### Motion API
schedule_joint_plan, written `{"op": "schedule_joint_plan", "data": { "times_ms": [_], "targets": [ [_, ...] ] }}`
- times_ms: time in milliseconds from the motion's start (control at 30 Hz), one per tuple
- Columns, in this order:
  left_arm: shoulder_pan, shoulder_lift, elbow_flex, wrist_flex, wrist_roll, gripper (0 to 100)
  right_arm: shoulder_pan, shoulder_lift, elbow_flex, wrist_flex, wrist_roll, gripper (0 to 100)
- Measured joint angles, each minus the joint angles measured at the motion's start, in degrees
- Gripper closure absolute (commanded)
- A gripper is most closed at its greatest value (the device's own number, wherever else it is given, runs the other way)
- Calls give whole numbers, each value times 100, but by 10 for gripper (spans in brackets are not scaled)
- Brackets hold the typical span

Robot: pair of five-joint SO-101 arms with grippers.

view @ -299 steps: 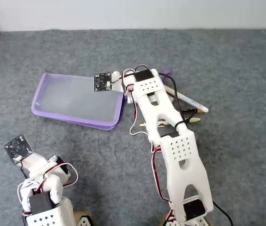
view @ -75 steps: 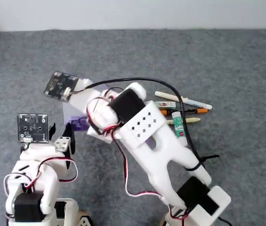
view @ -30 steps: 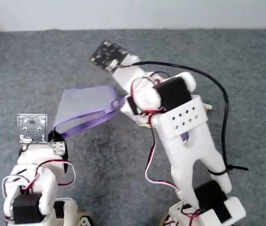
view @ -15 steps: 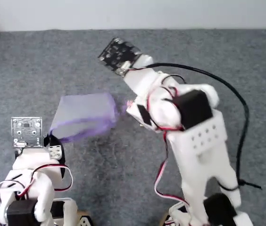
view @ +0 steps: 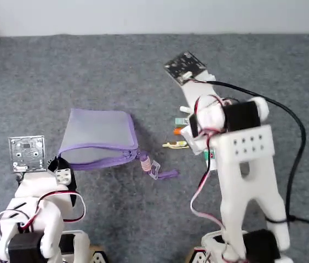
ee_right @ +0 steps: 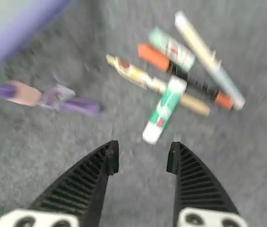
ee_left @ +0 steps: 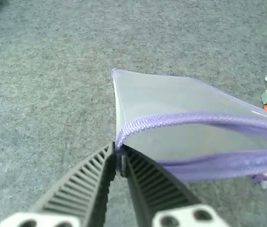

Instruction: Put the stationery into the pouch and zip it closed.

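The purple translucent pouch is held up by one corner over the grey carpet with its zipper mouth open. My left gripper is shut on the pouch's near corner. The zipper pull and purple strap trail off the pouch's other end. To the right lies the stationery: a green glue stick, an orange marker, a white pen and a yellowish pencil. My right gripper hangs open just above them, holding nothing; the arm hides most of the pile in the high view.
Grey carpet covers the whole table. A pale wall runs along the far edge. Both arm bases stand at the near edge.
The right gripper let go of the zipper pull and swung right, over the stationery. The pouch, flat before, has been lifted by one corner with its mouth open. The left gripper still pinches the corner.
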Motion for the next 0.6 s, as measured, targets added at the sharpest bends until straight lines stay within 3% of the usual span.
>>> {"op": "schedule_joint_plan", "data": {
  "times_ms": [133, 300, 600],
  "targets": [
    [26, 0, -343, 167, 18, 991, 281, 598, 0, 0, -290, 830],
    [554, 0, -668, 651, 185, 991, 255, 993, 0, 0, -334, 830],
    [1090, 0, -712, 695, 422, 991, 457, 1864, 0, -62, -536, 831]
  ]
}}
